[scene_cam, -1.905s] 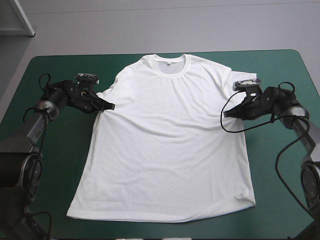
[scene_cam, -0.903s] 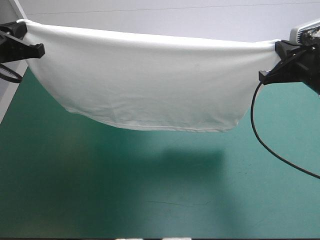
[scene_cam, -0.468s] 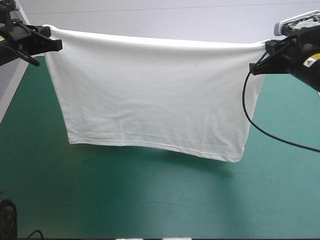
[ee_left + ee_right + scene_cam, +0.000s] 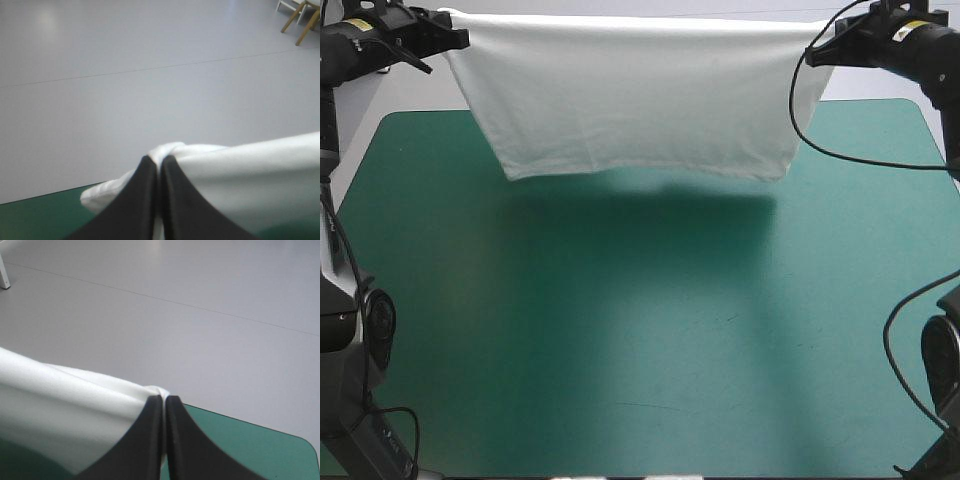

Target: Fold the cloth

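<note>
While my left gripper (image 4: pixel 458 40) and right gripper (image 4: pixel 812 52) clamp its upper corners, the white short-sleeved fabric T-shirt (image 4: pixel 635 90) hangs over the far edge of the teal-green table cover (image 4: pixel 620 340); uneven lowering may skew it.

The T-shirt (image 4: pixel 640 90) hangs between the left gripper (image 4: pixel 460 40) and the right gripper (image 4: pixel 812 54), over the table (image 4: pixel 620 340) near its far edge.

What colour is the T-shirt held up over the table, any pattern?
The T-shirt is plain white, no print visible; the high view shows it best.
</note>
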You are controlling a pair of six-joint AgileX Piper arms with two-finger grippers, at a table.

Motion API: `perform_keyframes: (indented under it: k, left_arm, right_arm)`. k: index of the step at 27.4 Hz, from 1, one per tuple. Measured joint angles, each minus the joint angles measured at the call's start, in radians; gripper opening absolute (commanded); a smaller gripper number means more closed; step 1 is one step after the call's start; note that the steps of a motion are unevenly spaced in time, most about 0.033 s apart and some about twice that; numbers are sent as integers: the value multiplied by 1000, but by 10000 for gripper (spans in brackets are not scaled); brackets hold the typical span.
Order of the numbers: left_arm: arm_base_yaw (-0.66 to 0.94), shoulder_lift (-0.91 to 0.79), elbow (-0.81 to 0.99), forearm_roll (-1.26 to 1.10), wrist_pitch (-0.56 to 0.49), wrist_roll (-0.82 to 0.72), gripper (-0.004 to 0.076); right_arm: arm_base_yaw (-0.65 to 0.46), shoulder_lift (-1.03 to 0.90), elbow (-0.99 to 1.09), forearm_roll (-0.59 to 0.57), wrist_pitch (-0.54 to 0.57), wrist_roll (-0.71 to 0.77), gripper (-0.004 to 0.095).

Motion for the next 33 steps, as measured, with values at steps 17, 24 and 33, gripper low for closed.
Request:
perform_keyframes:
  k: [17, 24, 33]
  left_arm:
    - [-57, 2, 443, 95, 59, 84, 19]
    - [-57, -224, 813, 90, 10, 142, 19]
    - [-57, -529, 1286, 124, 10, 143, 19]
  right_arm:
    - [-26, 40, 329, 53, 141, -79, -17]
    - [-87, -210, 780, 103, 71, -129, -17]
    - [-102, -466, 1237, 104, 45, -112, -17]
